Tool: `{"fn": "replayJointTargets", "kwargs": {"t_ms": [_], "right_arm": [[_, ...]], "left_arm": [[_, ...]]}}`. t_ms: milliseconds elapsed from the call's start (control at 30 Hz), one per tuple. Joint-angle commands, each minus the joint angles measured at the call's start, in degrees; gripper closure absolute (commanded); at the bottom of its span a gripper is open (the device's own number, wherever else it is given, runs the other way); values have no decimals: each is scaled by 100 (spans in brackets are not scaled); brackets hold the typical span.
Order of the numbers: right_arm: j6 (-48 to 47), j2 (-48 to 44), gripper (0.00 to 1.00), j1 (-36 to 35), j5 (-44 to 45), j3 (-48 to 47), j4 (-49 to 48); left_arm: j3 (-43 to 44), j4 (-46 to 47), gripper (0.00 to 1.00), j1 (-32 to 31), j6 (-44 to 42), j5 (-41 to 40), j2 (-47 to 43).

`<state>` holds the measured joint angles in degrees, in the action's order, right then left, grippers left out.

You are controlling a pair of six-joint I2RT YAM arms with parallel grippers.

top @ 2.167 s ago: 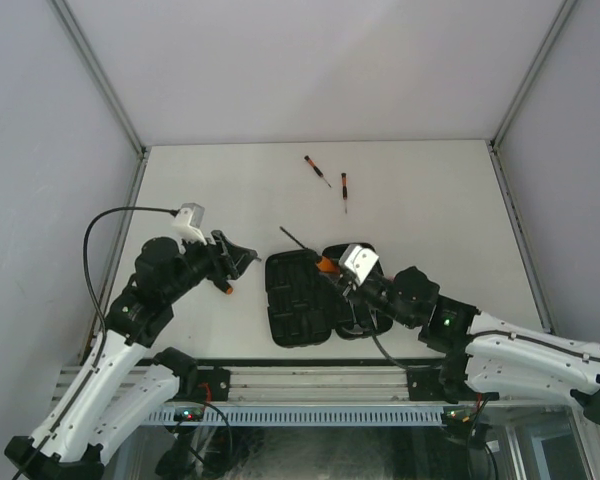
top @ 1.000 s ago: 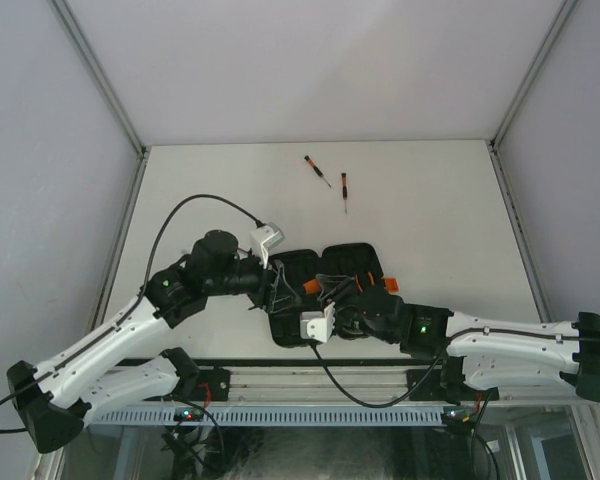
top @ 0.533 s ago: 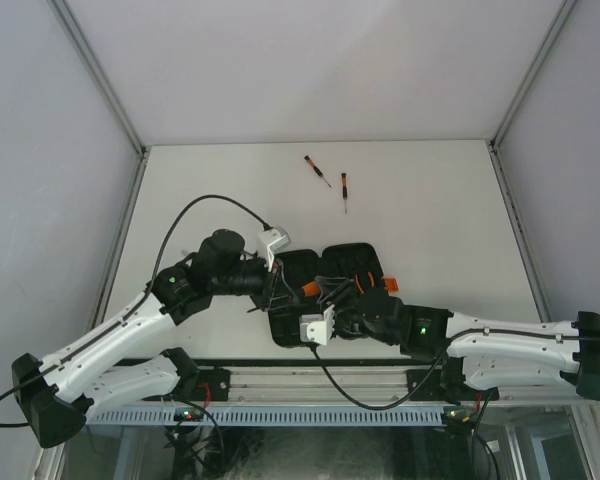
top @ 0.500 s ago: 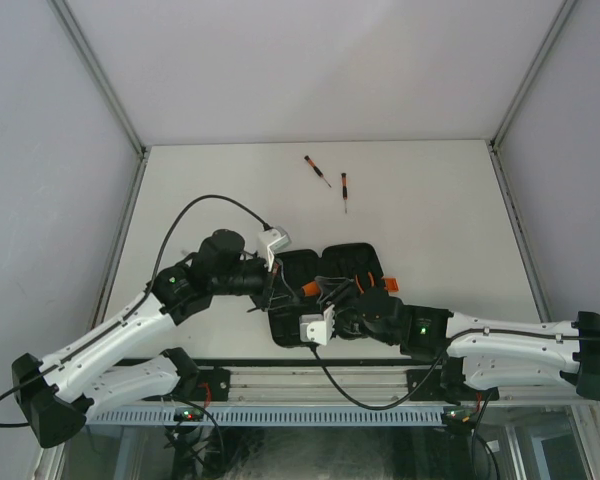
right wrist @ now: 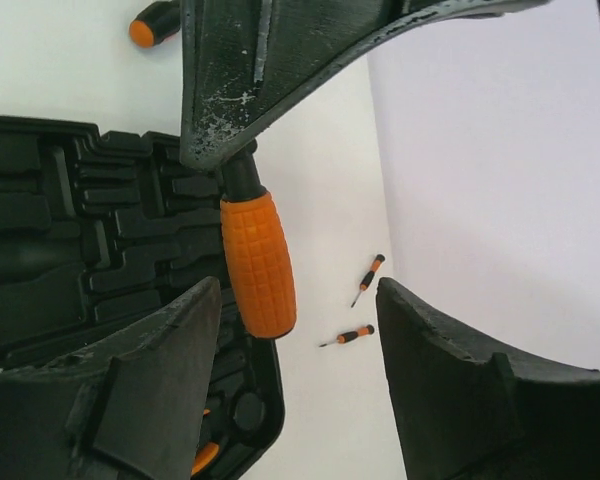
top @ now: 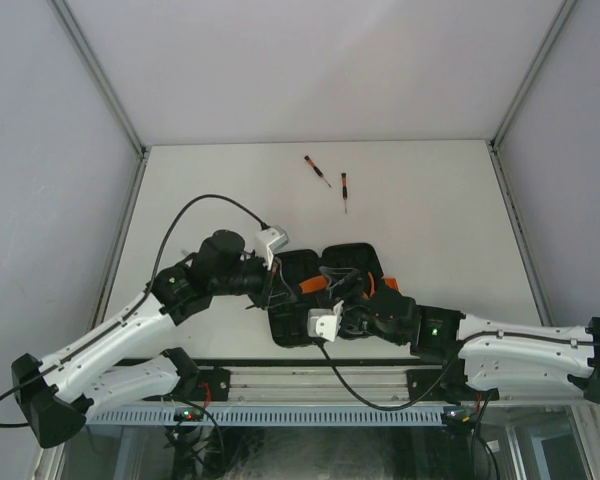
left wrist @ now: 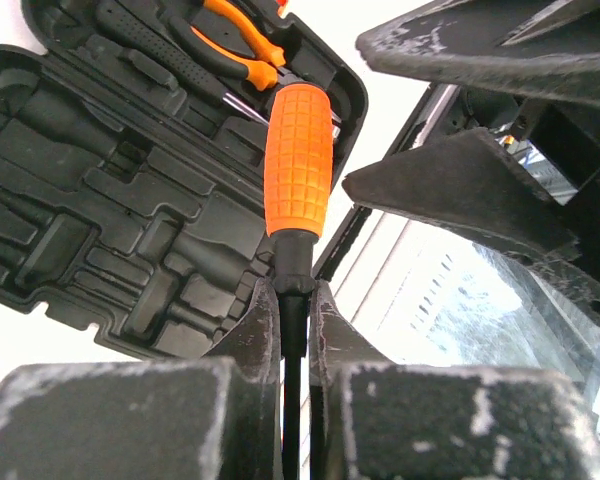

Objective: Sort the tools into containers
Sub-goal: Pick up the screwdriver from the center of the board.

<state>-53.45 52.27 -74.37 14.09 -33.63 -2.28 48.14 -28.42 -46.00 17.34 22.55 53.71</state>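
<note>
While the left gripper (left wrist: 295,300) is clenched on the black shank of the orange-handled screwdriver (left wrist: 298,160) over the open case (left wrist: 100,200), the right gripper (right wrist: 298,300) stands released, jaws flanking the handle without touching. Risk: the thin shank may pivot in that pinch, dropping the tool askew.

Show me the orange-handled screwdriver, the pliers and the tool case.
orange-handled screwdriver (left wrist: 298,160): left wrist view, on its handle.
pliers (left wrist: 258,72): left wrist view, on a handle.
tool case (left wrist: 90,200): left wrist view, moulded inside.
</note>
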Motion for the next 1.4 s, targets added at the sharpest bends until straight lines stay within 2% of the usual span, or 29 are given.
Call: {"fn": "replayJointTargets", "kwargs": {"t_ms": [0, 233, 400, 533, 667, 767, 933, 1100, 1367], "right_arm": [[614, -306, 37, -51, 47, -47, -290], [2140, -812, 37, -51, 374, 200, -1024], [4007, -1086, 38, -38, 1033, 207, -1260], [5862, -1080, 40, 102, 1370, 56, -1177], [7876, -906, 38, 568, 1123, -202, -660], [8900, -771, 35, 944, 836, -207, -605], [9870, -492, 32, 1078, 883, -190, -1024], [10858, -143, 26, 996, 1104, -194, -1531], [11637, 460, 26, 985, 1398, -190, -2251]], "left_arm": [[317, 186, 100, -23, -33, -349, -229], [46, 579, 100, -18, 131, -1093, -759], [-69, 814, 100, -14, 229, -1344, -1007], [-143, 995, 100, -19, 312, -1484, -1146], [-276, 1222, 100, -14, 453, -1636, -1276], [-348, 1337, 100, -14, 547, -1682, -1335], [-467, 1522, 100, -16, 642, -1644, -1346], [-542, 1689, 100, -14, 667, -1488, -1311], [-616, 1808, 100, -17, 665, -1131, -1247]]}}
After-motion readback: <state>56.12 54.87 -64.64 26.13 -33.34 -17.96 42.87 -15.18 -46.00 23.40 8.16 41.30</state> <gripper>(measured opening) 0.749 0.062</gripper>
